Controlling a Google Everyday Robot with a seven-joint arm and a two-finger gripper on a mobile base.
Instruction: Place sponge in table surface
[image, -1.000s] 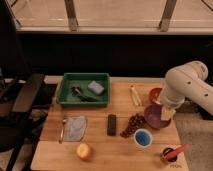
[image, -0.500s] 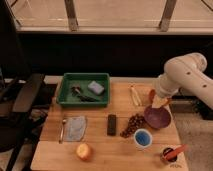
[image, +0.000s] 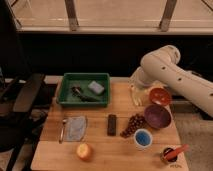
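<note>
The sponge (image: 96, 87), a small pale blue-lavender block, lies in the right part of the green tray (image: 67, 95) at the back left of the wooden table surface (image: 100, 155). My white arm reaches in from the right. Its gripper (image: 135, 86) hangs high over the table's back edge, to the right of the tray and the sponge. It holds nothing that I can see.
A dark utensil (image: 80, 93) lies in the tray. On the table are a grey-blue cloth (image: 76, 128), a spoon (image: 63, 131), a black bar (image: 112, 125), grapes (image: 132, 125), a purple bowl (image: 157, 116), a red bowl (image: 160, 95), a blue cup (image: 143, 138), an orange fruit (image: 84, 151) and a banana (image: 135, 97).
My arm has swung left and away from the purple and red bowls, bringing the gripper nearer to the tray's right side. The sponge and the other things have not moved.
</note>
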